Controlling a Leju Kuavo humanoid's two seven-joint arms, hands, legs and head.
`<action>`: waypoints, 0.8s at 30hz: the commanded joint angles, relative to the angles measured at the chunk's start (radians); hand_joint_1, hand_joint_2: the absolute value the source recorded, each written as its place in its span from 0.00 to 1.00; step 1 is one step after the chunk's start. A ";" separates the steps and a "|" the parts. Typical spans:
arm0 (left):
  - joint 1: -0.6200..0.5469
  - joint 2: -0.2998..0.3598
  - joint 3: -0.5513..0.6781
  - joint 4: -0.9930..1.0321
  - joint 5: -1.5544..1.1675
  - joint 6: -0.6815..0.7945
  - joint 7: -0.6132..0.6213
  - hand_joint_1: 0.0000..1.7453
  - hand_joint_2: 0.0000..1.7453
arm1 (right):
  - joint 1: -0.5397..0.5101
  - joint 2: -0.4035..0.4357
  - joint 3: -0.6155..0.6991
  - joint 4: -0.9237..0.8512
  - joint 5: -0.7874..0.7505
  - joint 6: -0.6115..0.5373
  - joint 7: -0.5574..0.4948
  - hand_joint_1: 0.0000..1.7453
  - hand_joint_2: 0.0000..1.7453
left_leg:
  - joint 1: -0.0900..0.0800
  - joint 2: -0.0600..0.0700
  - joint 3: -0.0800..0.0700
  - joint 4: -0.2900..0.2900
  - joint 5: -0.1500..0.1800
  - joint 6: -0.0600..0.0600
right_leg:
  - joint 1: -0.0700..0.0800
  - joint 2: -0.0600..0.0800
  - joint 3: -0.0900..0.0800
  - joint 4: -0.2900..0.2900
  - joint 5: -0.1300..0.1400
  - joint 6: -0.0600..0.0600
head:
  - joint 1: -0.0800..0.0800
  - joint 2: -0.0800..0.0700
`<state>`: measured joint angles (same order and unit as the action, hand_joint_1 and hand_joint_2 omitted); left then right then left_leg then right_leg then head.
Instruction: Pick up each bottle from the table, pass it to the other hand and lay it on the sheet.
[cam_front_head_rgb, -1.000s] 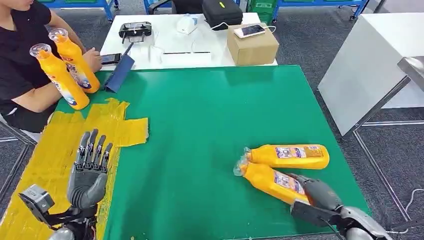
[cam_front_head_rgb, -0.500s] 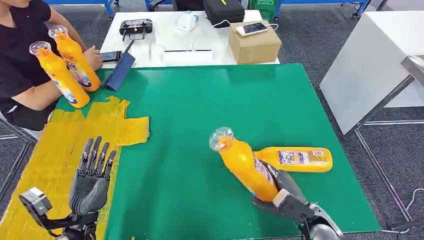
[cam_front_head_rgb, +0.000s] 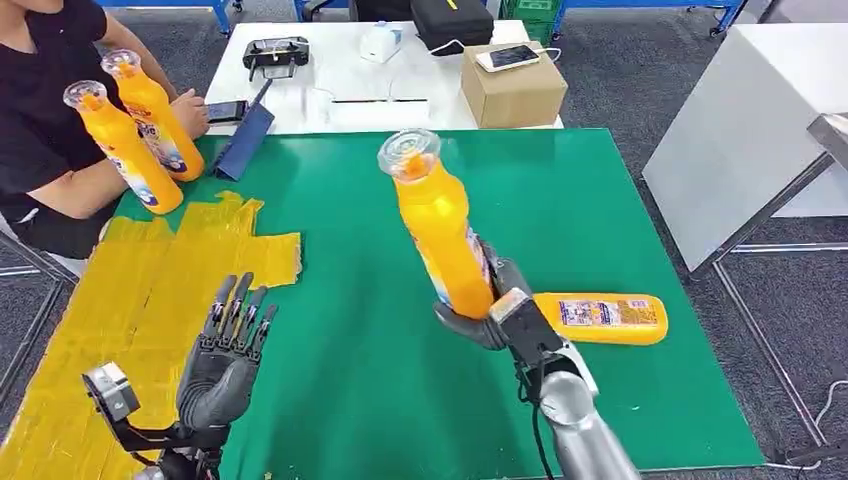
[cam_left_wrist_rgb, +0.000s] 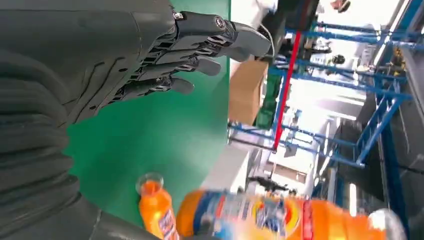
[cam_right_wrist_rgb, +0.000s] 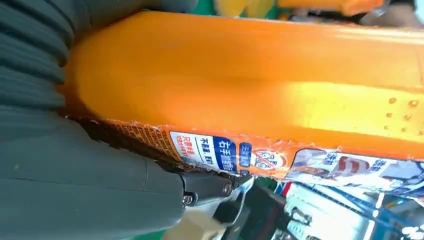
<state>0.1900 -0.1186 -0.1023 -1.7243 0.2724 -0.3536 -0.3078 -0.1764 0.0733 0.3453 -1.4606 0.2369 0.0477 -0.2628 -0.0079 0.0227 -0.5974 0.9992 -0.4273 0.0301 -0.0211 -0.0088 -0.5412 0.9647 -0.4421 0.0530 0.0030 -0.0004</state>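
My right hand (cam_front_head_rgb: 487, 312) has its fingers clamped on the base of an orange detergent bottle (cam_front_head_rgb: 438, 228), held aloft and nearly upright above the middle of the green counter (cam_front_head_rgb: 380, 380). My left hand (cam_front_head_rgb: 225, 355), fingers apart, waits at the yellow sheet (cam_front_head_rgb: 120, 300) along the counter's left edge. I'd bring the bottle's body squarely into that palm, releasing only once it grips.

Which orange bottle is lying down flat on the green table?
The bottle lying on the table, just right of the right hand. The lifted bottle is held nearly upright, and the person's two bottles stand tilted at the far left.
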 joint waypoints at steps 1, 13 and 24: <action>-0.073 0.007 -0.101 0.074 0.002 0.007 0.019 0.00 1.00 | -0.192 0.174 0.165 0.368 0.073 -0.038 0.030 1.00 1.00 | 0.001 0.002 0.001 0.000 0.000 -0.002 | 0.000 0.003 0.000 0.000 0.001 -0.002 | 0.000 0.000; -0.046 -0.010 -0.044 0.041 -0.022 0.038 -0.007 0.00 1.00 | -0.159 0.255 0.522 0.472 0.211 -0.054 0.018 1.00 1.00 | 0.003 0.002 0.001 -0.001 -0.001 -0.004 | 0.002 0.004 0.000 0.000 0.000 -0.003 | 0.000 0.000; -0.055 -0.028 -0.016 0.037 -0.114 0.102 -0.048 0.00 1.00 | -0.175 0.252 0.652 0.541 0.233 -0.024 -0.016 1.00 1.00 | 0.001 -0.003 -0.002 -0.001 0.001 -0.003 | 0.000 -0.001 -0.003 0.000 0.000 -0.002 | 0.000 0.000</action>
<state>0.1897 -0.1274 -0.1118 -1.7136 0.1735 -0.2575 -0.3578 -0.3360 0.3334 0.8401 -1.0231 0.4601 0.0080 -0.2705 -0.0076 0.0211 -0.6010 0.9991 -0.4265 0.0290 -0.0217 -0.0097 -0.5460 0.9654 -0.4424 0.0527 0.0027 -0.0004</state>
